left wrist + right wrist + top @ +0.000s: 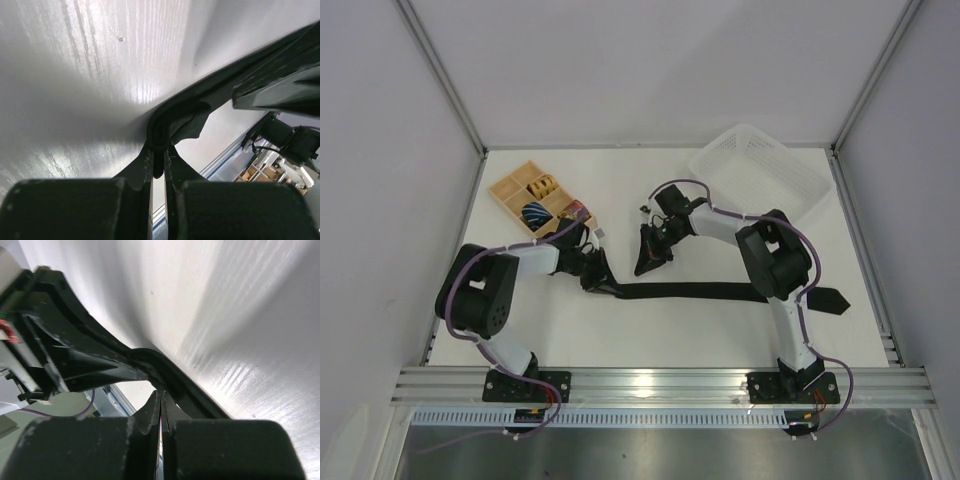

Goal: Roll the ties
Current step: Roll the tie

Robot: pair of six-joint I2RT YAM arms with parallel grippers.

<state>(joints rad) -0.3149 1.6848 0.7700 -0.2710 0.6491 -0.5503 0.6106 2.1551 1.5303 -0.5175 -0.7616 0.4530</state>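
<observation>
Left gripper (159,150) is clamped on the tie (700,292), its 2 fingers pinching a folded bit of black fabric right at their tips. From that pinch the tie runs flat on the table (620,180) away to the right and passes under the right arm, its far end showing beyond it. Right gripper (646,262) stands just right of the left one, fingers pressed together, tips down at the tie's edge; whether fabric sits between them cannot be told. A tray (510,190) lies behind the left gripper and a basket (760,170) behind the right one
</observation>
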